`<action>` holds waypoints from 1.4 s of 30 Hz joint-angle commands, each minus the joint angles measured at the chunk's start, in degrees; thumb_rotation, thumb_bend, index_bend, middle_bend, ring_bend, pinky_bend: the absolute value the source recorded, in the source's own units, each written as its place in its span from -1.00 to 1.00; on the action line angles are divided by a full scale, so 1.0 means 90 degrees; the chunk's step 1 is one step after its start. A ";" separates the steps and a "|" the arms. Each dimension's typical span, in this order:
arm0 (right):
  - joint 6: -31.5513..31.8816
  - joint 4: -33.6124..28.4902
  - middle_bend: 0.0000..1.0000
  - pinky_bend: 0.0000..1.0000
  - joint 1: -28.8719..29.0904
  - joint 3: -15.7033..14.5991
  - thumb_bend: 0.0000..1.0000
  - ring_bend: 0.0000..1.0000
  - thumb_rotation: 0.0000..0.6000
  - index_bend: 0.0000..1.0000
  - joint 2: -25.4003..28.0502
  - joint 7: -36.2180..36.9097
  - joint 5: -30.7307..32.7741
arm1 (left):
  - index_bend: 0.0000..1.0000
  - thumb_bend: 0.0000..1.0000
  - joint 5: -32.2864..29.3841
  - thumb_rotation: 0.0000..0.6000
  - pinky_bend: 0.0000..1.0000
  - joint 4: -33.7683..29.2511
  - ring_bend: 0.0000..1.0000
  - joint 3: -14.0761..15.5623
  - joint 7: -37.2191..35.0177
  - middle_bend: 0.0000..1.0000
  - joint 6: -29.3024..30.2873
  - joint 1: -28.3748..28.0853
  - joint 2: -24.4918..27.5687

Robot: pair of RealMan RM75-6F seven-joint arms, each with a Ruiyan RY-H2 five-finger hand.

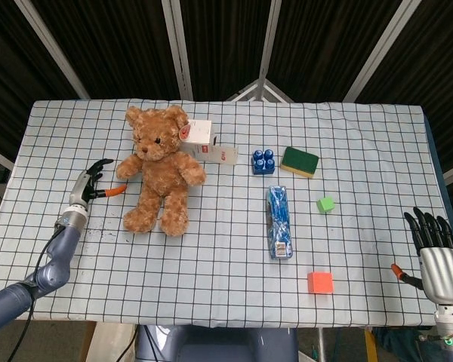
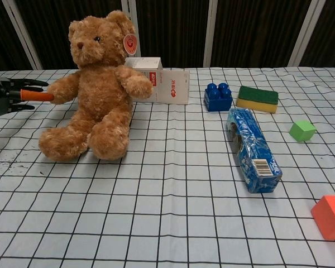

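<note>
A brown teddy bear (image 1: pixel 160 166) (image 2: pixel 96 89) sits on the checkered table (image 1: pixel 211 264). My left hand (image 1: pixel 90 185) (image 2: pixel 8 96) hovers just left of the bear's arm, fingers spread and holding nothing, its orange thumb tip almost touching the paw. My right hand (image 1: pixel 436 256) is at the table's near right edge, fingers apart and empty, right of an orange-red block (image 1: pixel 320 283) (image 2: pixel 329 216). The chest view does not show the right hand.
A white carton (image 1: pixel 208 143) (image 2: pixel 159 81) lies behind the bear. A blue brick (image 1: pixel 263 161) (image 2: pixel 218 97), a green-yellow sponge (image 1: pixel 300 161) (image 2: pixel 257 99), a blue packet (image 1: pixel 279 222) (image 2: pixel 251 148) and a small green cube (image 1: pixel 326 204) (image 2: pixel 302 130) lie mid-right.
</note>
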 commanded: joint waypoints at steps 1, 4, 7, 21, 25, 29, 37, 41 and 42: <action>-0.0032 -0.0009 -1.00 -1.00 0.0010 -0.0007 -0.70 -1.00 1.00 -1.00 0.0003 0.0015 0.0012 | -0.60 -0.54 -0.0020 1.00 -1.00 0.0189 -1.00 -0.0069 -0.0088 -0.77 -0.0086 -0.0140 -0.0181; -0.0082 -0.0018 -1.00 -1.00 0.0021 -0.0020 -0.70 -1.00 1.00 -1.00 0.0034 0.0126 0.0018 | -0.55 -0.45 0.0023 1.00 -1.00 0.0256 -1.00 -0.0168 -0.0212 -0.72 -0.0060 -0.0205 -0.0295; -0.0114 -0.0005 -1.00 -1.00 0.0035 -0.0014 -0.70 -1.00 1.00 -1.00 0.0032 0.0117 0.0044 | -0.52 -0.41 0.0091 1.00 -1.00 0.0331 -1.00 -0.0203 -0.0233 -0.67 0.0088 -0.0236 -0.0401; -0.0096 -0.0020 -1.00 -1.00 0.0030 -0.0025 -0.70 -1.00 1.00 -1.00 0.0046 0.0158 0.0026 | -0.47 -0.37 -0.0132 1.00 -1.00 0.0532 -1.00 -0.0201 -0.0051 -0.59 0.0170 -0.0296 -0.0572; -0.0101 -0.0018 -1.00 -1.00 0.0033 -0.0026 -0.70 -1.00 1.00 -1.00 0.0044 0.0153 0.0032 | -0.39 -0.37 -0.0185 1.00 -1.00 0.0589 -1.00 -0.0195 0.0039 -0.54 0.0197 -0.0332 -0.0633; -0.0092 -0.0017 -1.00 -1.00 0.0029 -0.0029 -0.70 -1.00 1.00 -1.00 0.0046 0.0159 0.0024 | -0.30 -0.29 -0.0195 1.00 -1.00 0.0616 -1.00 -0.0195 0.0117 -0.49 0.0290 -0.0352 -0.0692; -0.0110 -0.0033 -1.00 -1.00 0.0034 -0.0046 -0.70 -1.00 1.00 -1.00 0.0062 0.0194 0.0009 | -0.23 0.01 -0.0293 1.00 -1.00 0.0635 -1.00 -0.0207 0.0339 -0.39 0.0485 -0.0389 -0.0780; -0.0119 -0.0035 -1.00 -1.00 0.0040 -0.0053 -0.70 -1.00 1.00 -1.00 0.0070 0.0211 -0.0003 | -0.22 0.08 -0.0421 1.00 -1.00 0.0665 -1.00 -0.0220 0.0481 -0.39 0.0549 -0.0403 -0.0823; -0.0124 -0.0035 -1.00 -1.00 0.0041 -0.0054 -0.70 -1.00 1.00 -1.00 0.0070 0.0217 0.0000 | -0.22 0.09 -0.0457 1.00 -1.00 0.0674 -1.00 -0.0227 0.0513 -0.39 0.0558 -0.0407 -0.0832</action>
